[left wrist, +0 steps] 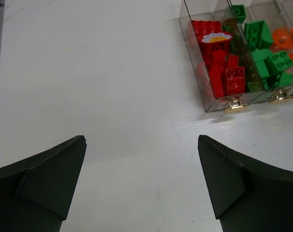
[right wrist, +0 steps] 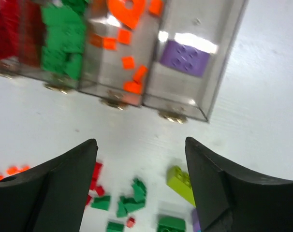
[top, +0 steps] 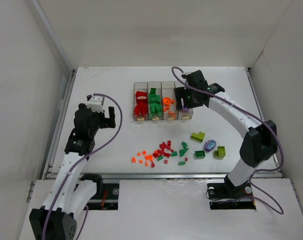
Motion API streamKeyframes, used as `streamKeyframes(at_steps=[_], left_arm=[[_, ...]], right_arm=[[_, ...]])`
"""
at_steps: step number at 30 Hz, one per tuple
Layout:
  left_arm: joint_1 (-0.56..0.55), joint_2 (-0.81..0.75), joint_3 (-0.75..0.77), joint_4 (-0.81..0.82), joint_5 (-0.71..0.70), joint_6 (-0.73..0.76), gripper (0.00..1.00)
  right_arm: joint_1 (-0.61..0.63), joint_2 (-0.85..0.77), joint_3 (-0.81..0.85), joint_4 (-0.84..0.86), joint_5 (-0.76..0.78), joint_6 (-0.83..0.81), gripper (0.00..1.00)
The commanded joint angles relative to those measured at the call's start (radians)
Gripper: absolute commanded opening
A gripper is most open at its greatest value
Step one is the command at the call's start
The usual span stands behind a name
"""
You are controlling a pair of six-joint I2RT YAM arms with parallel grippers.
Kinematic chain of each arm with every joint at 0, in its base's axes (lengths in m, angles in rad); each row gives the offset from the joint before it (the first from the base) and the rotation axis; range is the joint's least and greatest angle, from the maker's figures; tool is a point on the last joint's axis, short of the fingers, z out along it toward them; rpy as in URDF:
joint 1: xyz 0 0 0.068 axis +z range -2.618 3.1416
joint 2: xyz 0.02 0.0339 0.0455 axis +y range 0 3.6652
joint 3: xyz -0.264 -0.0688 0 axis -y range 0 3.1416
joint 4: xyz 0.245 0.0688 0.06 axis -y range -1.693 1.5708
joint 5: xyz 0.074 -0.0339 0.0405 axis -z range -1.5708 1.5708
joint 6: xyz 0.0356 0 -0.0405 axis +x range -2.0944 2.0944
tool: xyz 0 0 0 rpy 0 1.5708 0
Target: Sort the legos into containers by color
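Four joined clear containers (top: 161, 83) stand mid-table, holding red, green, orange and purple legos from left to right. My right gripper (top: 183, 102) hovers open over the near end of the rightmost bin, nothing between its fingers. In the right wrist view that gripper (right wrist: 140, 142) frames the table just in front of the bins (right wrist: 224, 67), and a purple brick (right wrist: 185, 58) lies in the rightmost one. My left gripper (top: 107, 113) hangs wide open and empty over bare table left of the bins. The left wrist view shows the left gripper (left wrist: 141, 140) below the red-filled bin (left wrist: 186, 34).
Loose legos lie in front of the bins: orange bits (top: 141, 158), a red pile (top: 164, 149), small green pieces (top: 184, 148), a green brick (top: 199, 154), two lime bricks (top: 197, 136) (top: 220, 151) and a purple oval piece (top: 210, 145). White walls enclose the table.
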State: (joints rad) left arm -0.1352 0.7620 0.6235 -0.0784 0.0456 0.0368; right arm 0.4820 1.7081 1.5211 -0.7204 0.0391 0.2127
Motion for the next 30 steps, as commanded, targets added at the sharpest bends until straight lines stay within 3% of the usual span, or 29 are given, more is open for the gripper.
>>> streamKeyframes(at_steps=[1,4,5,9,18,25,30], left_arm=[[0.005,0.033,0.074,0.063,0.109,0.263,1.0],[0.005,0.045,0.097,-0.009,0.276,0.42,1.0],[0.005,0.045,0.097,-0.009,0.295,0.42,1.0],[0.014,0.054,0.097,0.006,0.301,0.364,1.0],[0.014,0.031,0.059,0.06,-0.244,-0.018,1.0],[0.014,-0.021,0.031,0.028,-0.389,-0.115,0.97],[0.014,-0.03,0.022,0.019,-0.398,-0.115,0.97]], right_arm=[[-0.002,-0.044,-0.119,-0.028,-0.009,-0.039,0.8],[0.142,-0.044,-0.159,-0.05,0.048,-0.113,0.83],[0.142,-0.044,-0.17,-0.05,0.048,-0.137,0.83],[0.349,-0.029,-0.161,-0.005,-0.013,-0.191,0.83],[0.52,0.136,-0.107,0.153,-0.016,0.039,0.71],[0.609,0.269,-0.038,0.23,0.022,0.039,0.71],[0.609,0.311,-0.013,0.208,0.033,0.03,0.63]])
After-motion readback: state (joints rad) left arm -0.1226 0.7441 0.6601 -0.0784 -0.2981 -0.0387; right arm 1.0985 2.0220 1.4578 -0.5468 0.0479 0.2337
